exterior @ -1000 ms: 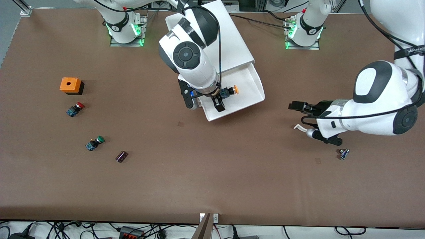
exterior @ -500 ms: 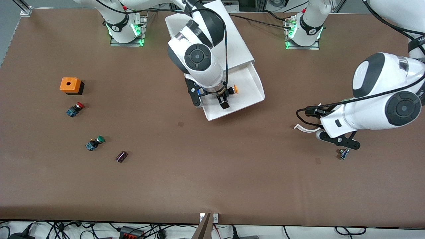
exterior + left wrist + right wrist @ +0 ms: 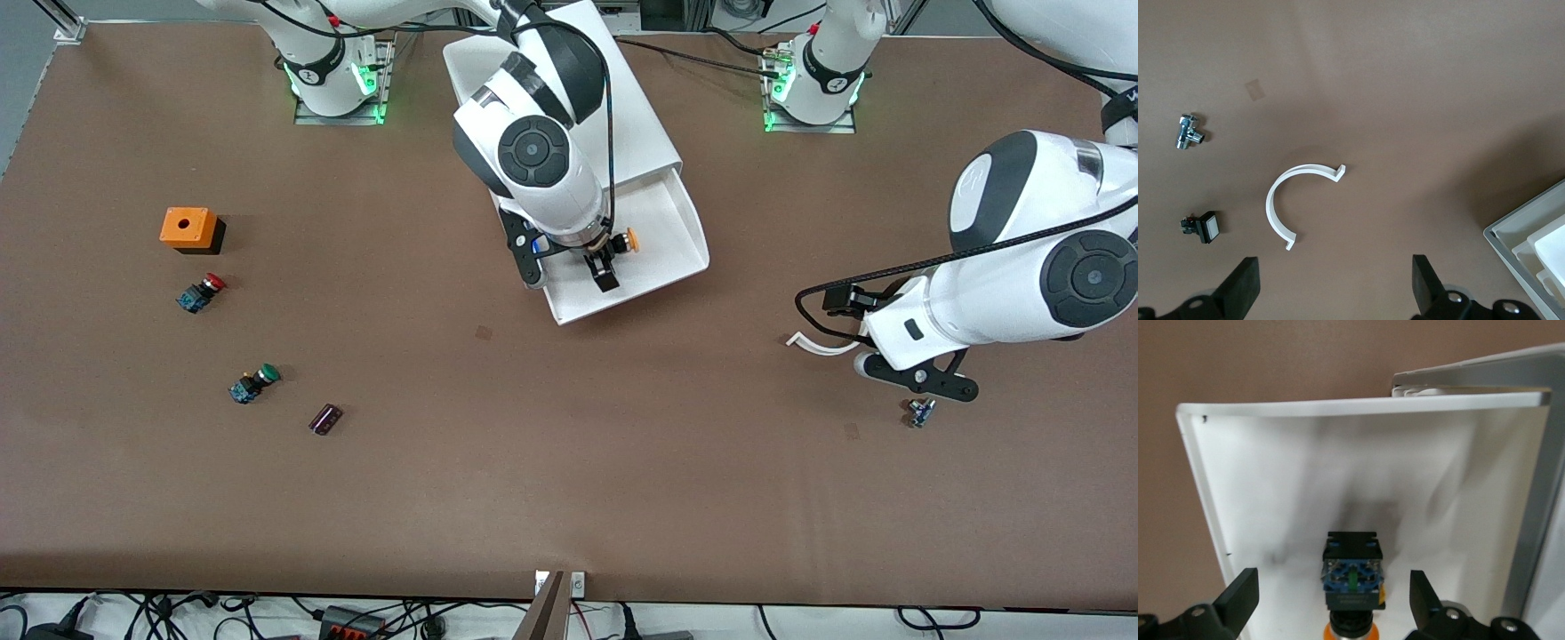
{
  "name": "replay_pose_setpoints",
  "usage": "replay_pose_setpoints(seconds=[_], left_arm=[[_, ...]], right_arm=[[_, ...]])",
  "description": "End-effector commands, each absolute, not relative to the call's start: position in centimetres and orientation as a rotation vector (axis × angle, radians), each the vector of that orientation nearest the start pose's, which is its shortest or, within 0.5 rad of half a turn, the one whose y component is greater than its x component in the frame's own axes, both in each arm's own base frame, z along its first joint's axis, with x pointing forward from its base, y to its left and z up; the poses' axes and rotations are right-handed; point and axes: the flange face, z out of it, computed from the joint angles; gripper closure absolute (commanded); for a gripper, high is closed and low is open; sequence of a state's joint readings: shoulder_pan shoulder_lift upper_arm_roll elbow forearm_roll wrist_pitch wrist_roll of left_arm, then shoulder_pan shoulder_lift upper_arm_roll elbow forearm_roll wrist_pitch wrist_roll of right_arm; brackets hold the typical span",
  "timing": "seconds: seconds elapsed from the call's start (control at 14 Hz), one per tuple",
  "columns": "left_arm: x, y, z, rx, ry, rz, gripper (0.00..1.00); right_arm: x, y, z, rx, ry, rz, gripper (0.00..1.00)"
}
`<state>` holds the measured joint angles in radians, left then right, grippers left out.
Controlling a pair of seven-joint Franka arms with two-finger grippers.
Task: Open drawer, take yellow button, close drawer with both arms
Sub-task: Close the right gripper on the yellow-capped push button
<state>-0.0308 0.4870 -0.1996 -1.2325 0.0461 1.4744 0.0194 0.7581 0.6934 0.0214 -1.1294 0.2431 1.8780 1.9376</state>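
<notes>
No readable writing shows on the things on the table. The button [image 3: 1351,583] has an orange-yellow cap and a black body with a blue block at its back end; it lies on its side on the white floor of the drawer [image 3: 677,204], which stands pulled out of the cabinet [image 3: 622,107]. The right gripper [image 3: 1328,597] is above the drawer with its fingers spread wide — one on each side of the button, neither touching it.

The left gripper [image 3: 1331,287] hangs over bare table toward the left arm's end, fingers [image 3: 1241,287] spread and holding nothing. On the table under it lie a white C-shaped clip [image 3: 1295,203], a small black switch with a pale face [image 3: 1203,227] and a little metal fitting [image 3: 1188,131].

Toward the right arm's end — well apart from the cabinet — sit an orange box with a hole in its top [image 3: 188,228], a red-capped button [image 3: 201,292], a green-capped button [image 3: 253,383] and a small dark cylinder [image 3: 325,419].
</notes>
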Motion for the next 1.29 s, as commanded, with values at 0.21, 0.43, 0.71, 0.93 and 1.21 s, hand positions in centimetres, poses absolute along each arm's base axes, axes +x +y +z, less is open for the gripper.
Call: replay_pose_setpoints(seconds=[0.21,0.43,0.71,0.93,1.21], left_arm=[[66.2,-11.8,48.4,-3.098,0.345,0.361,0.0],[66.2,-11.8,48.4,-3.098,0.345,0.361,0.0],[66.2,-11.7,48.4,-3.099,0.348,0.361,0.0],[66.2,-11.7,48.4,-3.099,0.348,0.361,0.0],[66.3,-11.8,48.3,-3.1,0.348,0.364,0.0]], right_arm=[[52.9,54.6,41.9,-2.418,1.764,0.363,0.0],[52.7,54.7,41.1,-2.436,1.766,0.371,0.0],[52.6,55.0,39.9,-2.448,1.774,0.382,0.0],[52.5,55.3,39.1,-2.453,1.774,0.383,0.0],[51.9,56.0,38.4,-2.467,1.768,0.388,0.0]])
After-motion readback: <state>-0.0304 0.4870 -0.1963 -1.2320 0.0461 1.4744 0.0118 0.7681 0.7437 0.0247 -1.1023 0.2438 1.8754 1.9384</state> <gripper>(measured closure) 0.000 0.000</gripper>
